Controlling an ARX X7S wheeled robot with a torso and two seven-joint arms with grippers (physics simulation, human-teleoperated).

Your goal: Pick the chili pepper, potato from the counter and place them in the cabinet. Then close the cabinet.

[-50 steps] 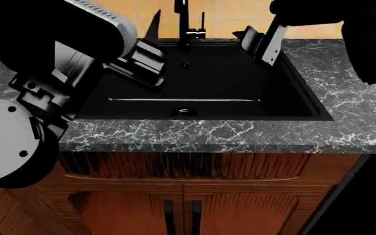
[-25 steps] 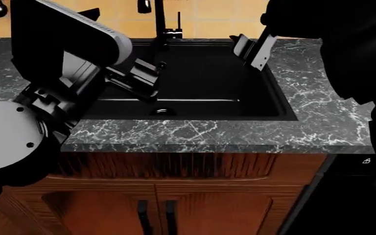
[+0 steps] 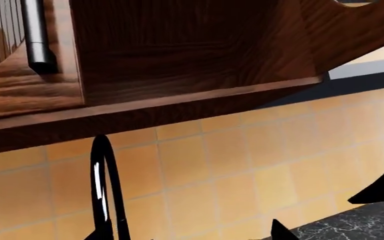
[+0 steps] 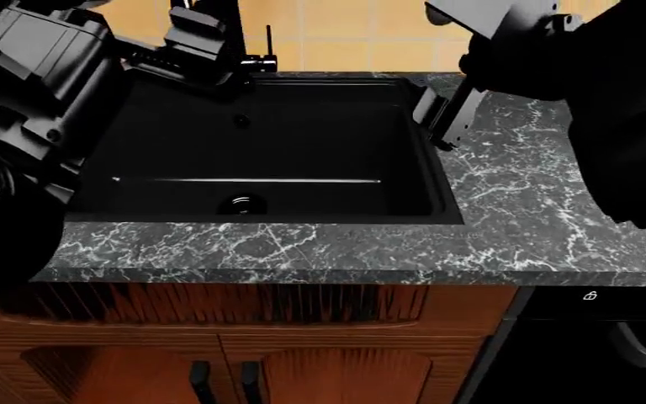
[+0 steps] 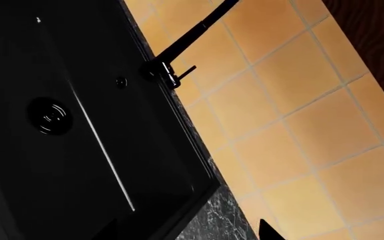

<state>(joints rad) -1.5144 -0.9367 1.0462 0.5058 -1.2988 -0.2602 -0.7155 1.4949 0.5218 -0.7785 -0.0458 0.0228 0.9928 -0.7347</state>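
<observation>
Hovering over the sink's (image 4: 267,135) right rim, the right gripper (image 4: 444,114) holds nothing, its jaws wide apart. The left gripper (image 4: 194,42) sits by the faucet (image 4: 258,50), its opening unreadable. Marbled counter (image 4: 525,202) surrounds them; neither pepper nor potato shows.

Even, soft render lighting; sharp throughout; thin glare streak on sink (image 4: 98,160) floor; arms near-black.
</observation>
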